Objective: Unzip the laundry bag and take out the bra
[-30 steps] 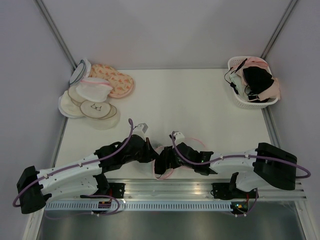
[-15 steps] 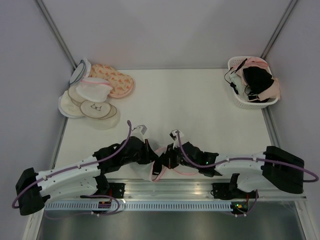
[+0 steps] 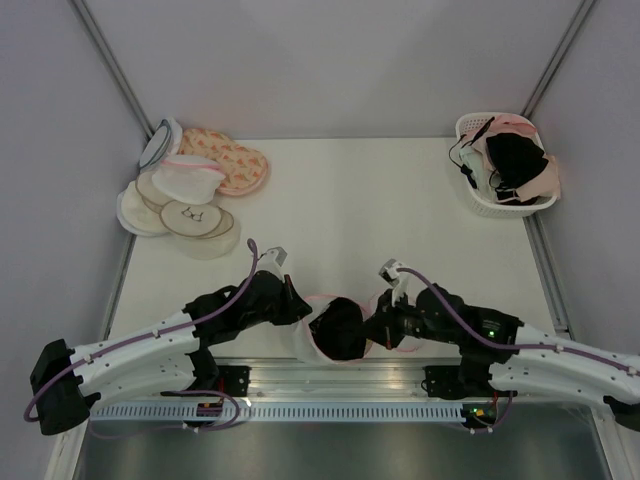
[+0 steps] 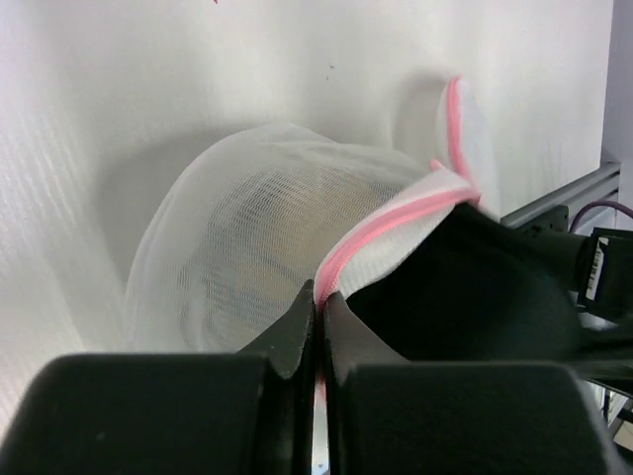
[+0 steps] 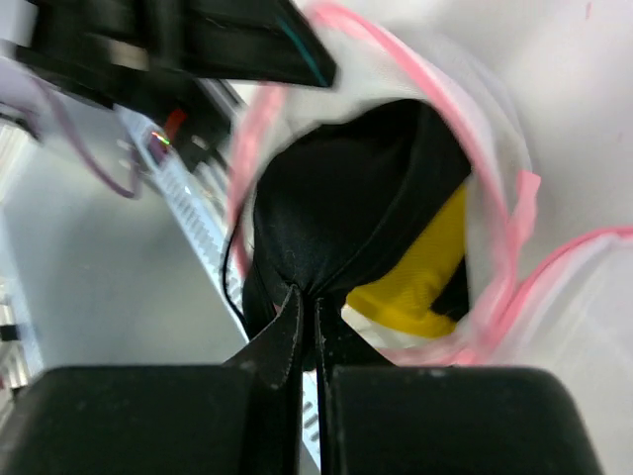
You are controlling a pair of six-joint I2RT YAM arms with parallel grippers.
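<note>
My right tool [image 5: 305, 297], open a second ago, now pinches the black bra [image 5: 346, 198] inside the unzipped white mesh laundry bag [image 4: 237, 218] between my tools; my left tool [image 4: 318, 297] clamps its pink rim [image 4: 396, 213]. Extraction can begin.

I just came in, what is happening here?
A robot is emptying a white mesh laundry bag at the near edge of the table. The left pincer is shut on the bag's pink rim, holding it open. The right pincer is shut on the black bra, not yet out of the bag.
</note>
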